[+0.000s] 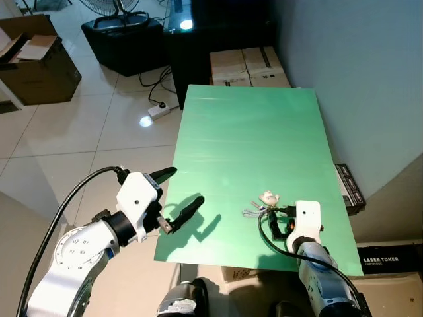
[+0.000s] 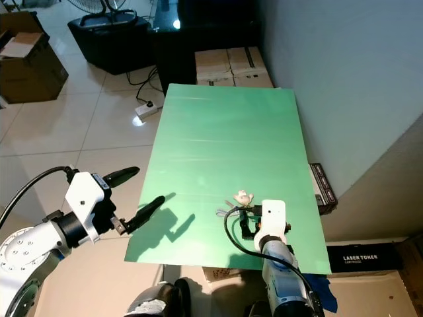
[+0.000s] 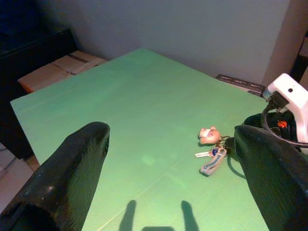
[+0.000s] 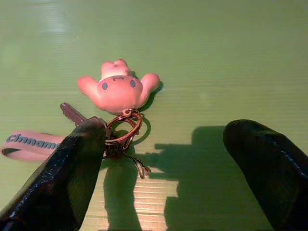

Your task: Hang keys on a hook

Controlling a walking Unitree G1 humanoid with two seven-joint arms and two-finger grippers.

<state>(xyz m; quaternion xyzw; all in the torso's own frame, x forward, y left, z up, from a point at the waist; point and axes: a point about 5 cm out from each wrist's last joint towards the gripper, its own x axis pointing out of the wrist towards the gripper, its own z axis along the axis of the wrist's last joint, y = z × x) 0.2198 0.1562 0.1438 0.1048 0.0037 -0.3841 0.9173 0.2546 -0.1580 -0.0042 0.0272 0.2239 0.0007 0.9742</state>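
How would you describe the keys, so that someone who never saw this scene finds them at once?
Find the green board serving as a table top by the grey wall. Near its edge closest to the robot, just ahead of the open right claw, lie the keys. They are the only small object on the board: a ring carrying a pink figure charm, a key and a pink strap with lettering.

One black finger [image 4: 72, 168] of the right gripper [image 4: 163, 173] covered part of the key [image 4: 72, 114] and ring [image 4: 122, 129]. The strap [image 4: 29, 143] ran behind the finger, its lettering cut short. From the head views the keys [image 1: 264, 205] were small but visible.
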